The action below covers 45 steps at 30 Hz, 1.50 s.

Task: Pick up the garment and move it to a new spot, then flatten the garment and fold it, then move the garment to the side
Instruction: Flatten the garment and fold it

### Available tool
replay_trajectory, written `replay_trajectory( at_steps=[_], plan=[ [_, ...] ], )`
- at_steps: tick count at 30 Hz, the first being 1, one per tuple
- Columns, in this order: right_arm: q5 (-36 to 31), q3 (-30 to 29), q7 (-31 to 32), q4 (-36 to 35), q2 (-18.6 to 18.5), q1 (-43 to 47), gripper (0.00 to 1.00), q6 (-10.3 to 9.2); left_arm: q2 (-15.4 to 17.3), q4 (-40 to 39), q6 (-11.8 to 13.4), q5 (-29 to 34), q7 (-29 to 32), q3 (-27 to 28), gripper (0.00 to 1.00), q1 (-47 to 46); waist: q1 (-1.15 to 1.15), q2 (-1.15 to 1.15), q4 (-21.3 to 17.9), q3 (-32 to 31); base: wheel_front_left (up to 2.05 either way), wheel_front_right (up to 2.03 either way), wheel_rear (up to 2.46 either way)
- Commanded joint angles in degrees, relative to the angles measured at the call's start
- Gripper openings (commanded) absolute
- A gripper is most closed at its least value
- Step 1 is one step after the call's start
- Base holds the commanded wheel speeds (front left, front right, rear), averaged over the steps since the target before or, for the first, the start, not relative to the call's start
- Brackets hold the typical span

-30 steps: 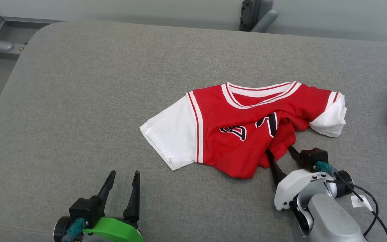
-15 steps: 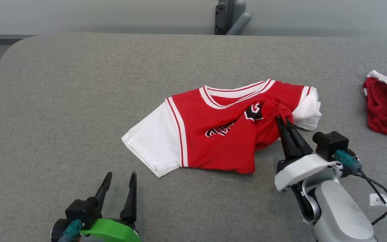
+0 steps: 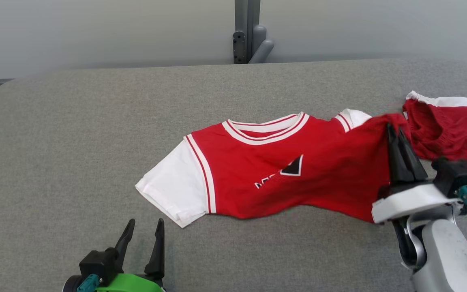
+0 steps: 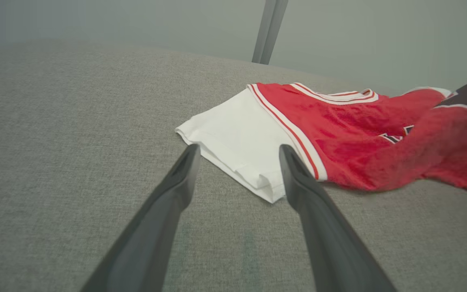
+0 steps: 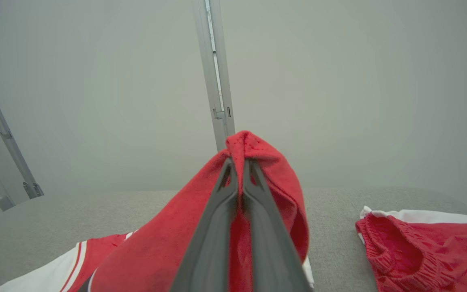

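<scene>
Down at lower left, the left gripper (image 3: 145,223) sat spread and idle. Mid-frame, the jersey (image 3: 282,174) lay on the grey pad (image 3: 75,142), but one red fold had just been clamped and lifted rightward by the right gripper (image 3: 395,129), so the pick-up looked underway, I reckon.

Jersey (image 3: 258,162) left of shorts (image 3: 452,125), perhaps touching
</scene>
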Motion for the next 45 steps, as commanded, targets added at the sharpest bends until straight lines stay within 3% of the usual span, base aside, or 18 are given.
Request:
replay_trajectory(
  at_steps=[1, 2, 7, 12, 21, 26, 36, 45],
  plan=[
    [-1.99, -1.11, 0.00, 2.80, -0.90, 1.54, 0.56, -0.09, 0.19, 0.18, 0.11, -0.12, -0.01, 0.24, 1.00, 0.58, 0.00, 0.07, -0.06, -0.04, 0.00, 0.00, 0.00],
    [-3.38, -1.99, 0.00, 5.73, -1.25, 2.38, 1.00, -0.09, 0.19, 0.35, 0.11, -0.16, -0.01, 0.23, 1.00, 0.66, 0.00, 0.07, -0.02, -0.04, 0.00, 0.00, 0.00],
    [-7.89, -7.18, -0.07, 10.99, 0.15, 3.97, 1.00, -0.06, 0.19, 0.49, 0.11, -0.12, -0.01, -0.05, 1.00, 0.18, 0.00, 0.07, 0.28, 0.46, 0.00, 0.00, 0.00],
    [-8.24, -8.68, -0.07, 8.63, 1.39, 4.14, 1.00, -0.06, 0.19, 0.24, 0.11, 0.76, -0.01, 0.66, 1.00, -0.59, 0.00, 0.07, -0.48, 1.33, 0.00, 0.00, 0.00],
    [-7.19, -5.23, -0.07, 1.08, 2.22, 2.80, 1.00, -0.06, 0.26, -1.36, 0.11, 2.37, -0.01, -0.61, 1.00, -8.26, 0.00, 0.07, -2.06, 5.97, 0.00, 0.00, 0.00],
    [-6.89, -3.20, -0.07, 0.11, 2.32, 1.67, 1.00, -0.06, 2.72, 0.78, 0.11, 2.34, -0.01, -4.52, 1.00, -16.14, 0.00, 0.07, -2.99, 8.82, 0.00, 0.00, 0.00],
    [-4.78, 0.90, -0.07, -1.35, 2.35, -1.66, 1.00, -0.06, 9.99, 10.42, 0.11, -2.82, -0.01, -21.25, 1.00, -38.17, 0.00, 0.07, -7.08, 14.84, 0.00, 0.00, 0.00],
    [-3.53, 3.46, -0.07, -2.04, 2.36, -3.82, 1.00, -0.06, 10.37, 19.43, 0.12, -14.19, 2.19, -45.84, 1.00, -53.71, 0.00, 0.07, -10.43, 18.21, 0.00, 0.00, 0.00]
  ],
)
